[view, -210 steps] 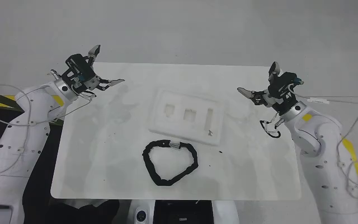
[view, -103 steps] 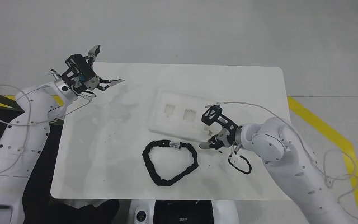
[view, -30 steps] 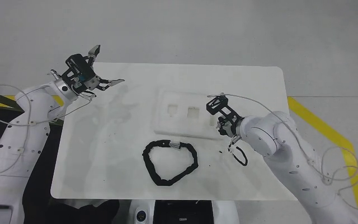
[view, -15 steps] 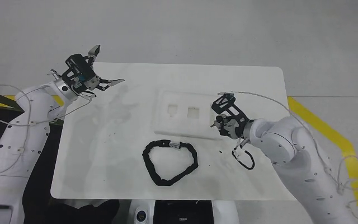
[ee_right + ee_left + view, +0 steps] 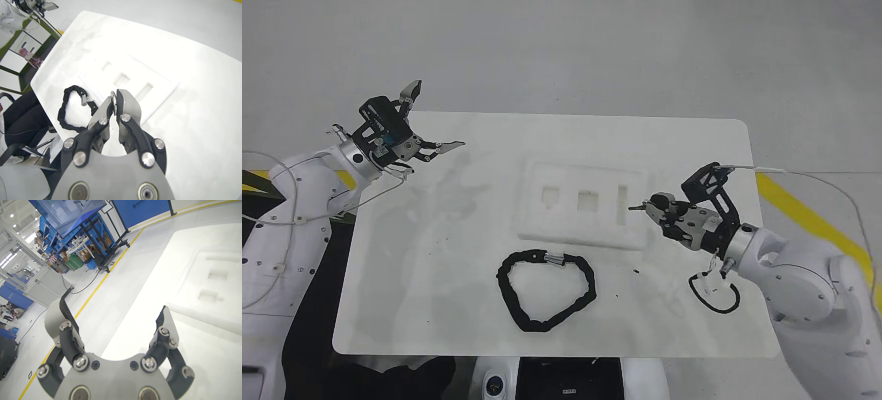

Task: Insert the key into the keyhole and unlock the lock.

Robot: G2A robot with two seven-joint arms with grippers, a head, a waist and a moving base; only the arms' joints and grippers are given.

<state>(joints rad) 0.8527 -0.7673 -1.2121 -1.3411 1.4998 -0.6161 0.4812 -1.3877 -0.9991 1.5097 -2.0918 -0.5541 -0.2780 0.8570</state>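
The right gripper (image 5: 113,98) is clamped narrow on the key (image 5: 114,107), just off the right end of the foam tray (image 5: 567,232), with the key's free end pointing back toward that tray. The chain lock (image 5: 510,290) lies just beside the tray's near long edge. Its silver cylinder (image 5: 548,260) runs roughly parallel to that edge, leftward and robot-ward of the key, and which end bears the keyhole cannot be told. The left gripper (image 5: 437,117) hangs wide open and empty well beyond the tray's left end, so the right arm is judged nearer.
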